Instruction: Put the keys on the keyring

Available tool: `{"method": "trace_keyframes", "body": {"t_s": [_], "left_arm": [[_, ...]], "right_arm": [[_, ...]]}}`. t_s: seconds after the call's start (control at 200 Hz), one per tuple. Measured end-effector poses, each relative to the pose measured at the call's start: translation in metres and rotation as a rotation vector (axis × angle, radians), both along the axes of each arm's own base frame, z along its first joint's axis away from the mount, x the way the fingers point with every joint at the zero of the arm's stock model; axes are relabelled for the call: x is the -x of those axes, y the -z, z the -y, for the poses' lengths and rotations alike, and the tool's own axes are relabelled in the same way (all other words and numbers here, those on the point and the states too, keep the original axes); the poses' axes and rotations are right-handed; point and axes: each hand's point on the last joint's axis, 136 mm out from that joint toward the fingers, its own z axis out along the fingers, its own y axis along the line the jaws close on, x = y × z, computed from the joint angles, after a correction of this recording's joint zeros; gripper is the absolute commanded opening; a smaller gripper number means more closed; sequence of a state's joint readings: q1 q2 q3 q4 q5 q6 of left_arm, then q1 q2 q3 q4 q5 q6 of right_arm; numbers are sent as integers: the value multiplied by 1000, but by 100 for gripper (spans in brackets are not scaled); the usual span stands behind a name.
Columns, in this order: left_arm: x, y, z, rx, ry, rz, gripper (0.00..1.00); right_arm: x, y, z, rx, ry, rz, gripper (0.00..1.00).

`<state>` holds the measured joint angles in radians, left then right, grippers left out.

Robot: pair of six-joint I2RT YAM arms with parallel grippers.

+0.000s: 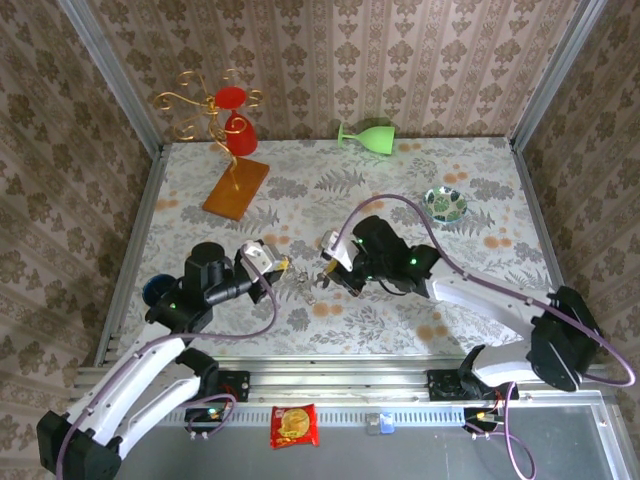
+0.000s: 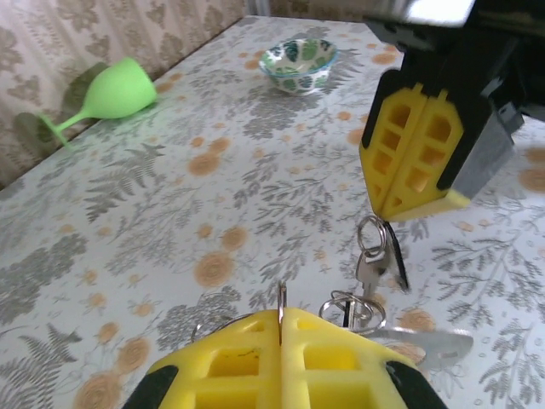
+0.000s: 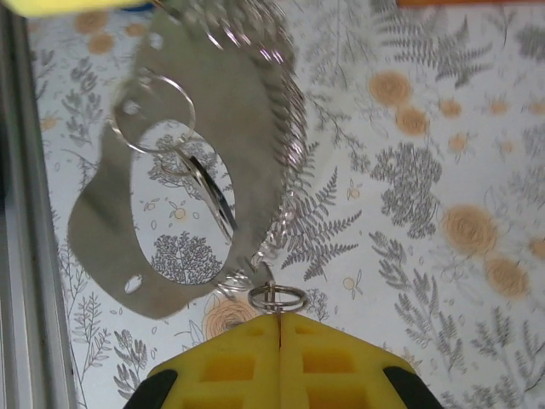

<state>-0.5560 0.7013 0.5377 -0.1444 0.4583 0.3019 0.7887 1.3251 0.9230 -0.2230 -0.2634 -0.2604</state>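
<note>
My two grippers meet at the middle of the table in the top view. The left gripper [image 1: 277, 268] [image 2: 280, 317] is shut on the edge of a thin wire ring [image 2: 280, 298]. The right gripper [image 1: 328, 277] [image 3: 279, 328] [image 2: 393, 209] is shut on a small split ring [image 3: 277, 298] [image 2: 372, 232]. From that ring hang a silver key [image 2: 371, 271] and a black piece beside it. The keyring [image 3: 243, 119], a flat grey hoop with an oval hole, hangs between the grippers, and its edge [image 2: 430, 345] shows beside the left fingers. A dark key [image 3: 210, 186] on a wire ring [image 3: 153, 111] crosses the hole.
A green goblet [image 1: 368, 135] [image 2: 115, 88] lies on its side at the back wall. A small green-patterned dish [image 1: 445, 203] [image 2: 298, 64] sits at the back right. A gold stand with a red cup [image 1: 235, 125] is at the back left. A snack packet [image 1: 294, 425] lies on the near rail.
</note>
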Motion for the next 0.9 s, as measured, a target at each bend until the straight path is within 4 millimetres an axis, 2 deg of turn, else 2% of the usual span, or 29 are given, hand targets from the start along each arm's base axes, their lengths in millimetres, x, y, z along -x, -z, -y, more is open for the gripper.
{"method": "trace_keyframes", "body": {"t_s": [0.185, 0.325, 0.63, 0.9], "left_arm": [[11, 1, 12, 7, 100, 0, 0], [18, -1, 21, 27, 164, 0, 0], [29, 4, 37, 25, 251, -25, 0], [31, 6, 42, 12, 258, -28, 0]], "right_arm": [[9, -22, 0, -42, -92, 118, 0], [15, -31, -5, -74, -148, 147, 0], [30, -36, -15, -107, -235, 147, 0], [28, -45, -28, -134, -257, 176, 0]]}}
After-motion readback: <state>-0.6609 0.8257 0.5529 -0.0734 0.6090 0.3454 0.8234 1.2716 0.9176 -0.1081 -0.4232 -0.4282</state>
